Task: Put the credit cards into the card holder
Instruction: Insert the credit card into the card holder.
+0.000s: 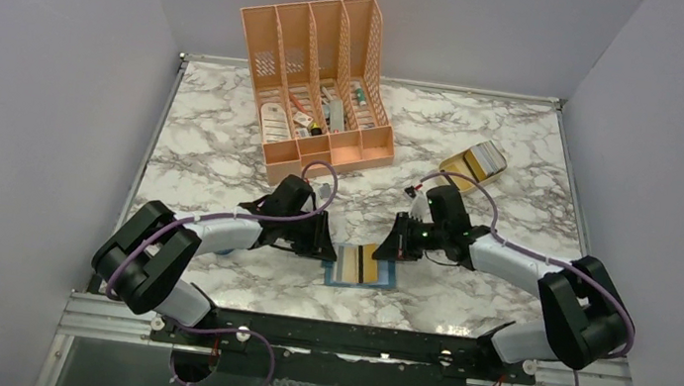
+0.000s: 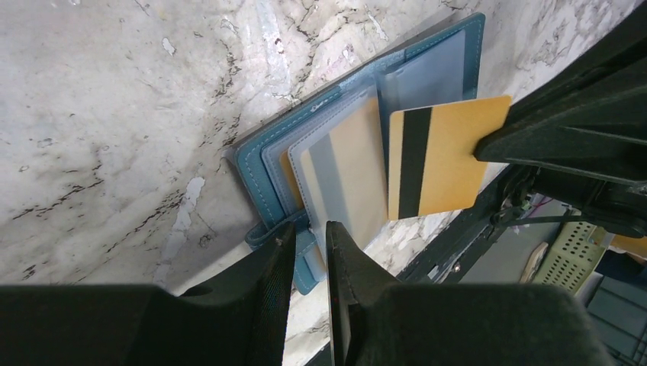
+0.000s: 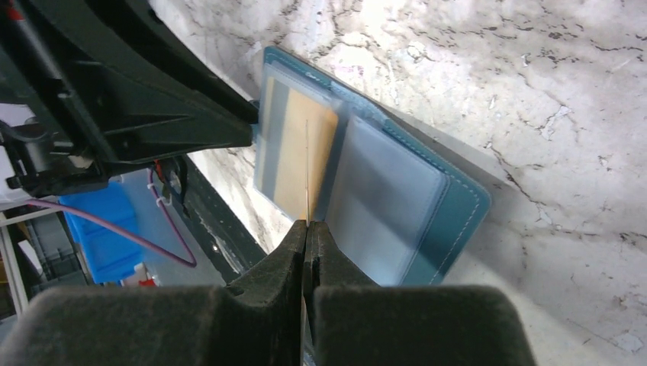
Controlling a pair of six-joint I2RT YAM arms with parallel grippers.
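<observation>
1. The right hand (image 3: 307, 226), fingers pressed together, pinches one gold striped card (image 2: 442, 156) by a long edge. The card juts straight out from the fingers, its short axis running toward the left hand, striped edge leading.
2. The card holder (image 2: 252, 164) lies open on the tabletop (image 2: 114, 114) between both hands. A filled clear sleeve (image 2: 427, 69) sits just beyond the card's leading edge.
3. The left hand (image 2: 309, 236) pinches the holder's near edge by the snap tab.
4. Count: one holder, one card held, one sleeved card (image 2: 343, 175). An orange edge behind it hints at a second.
</observation>
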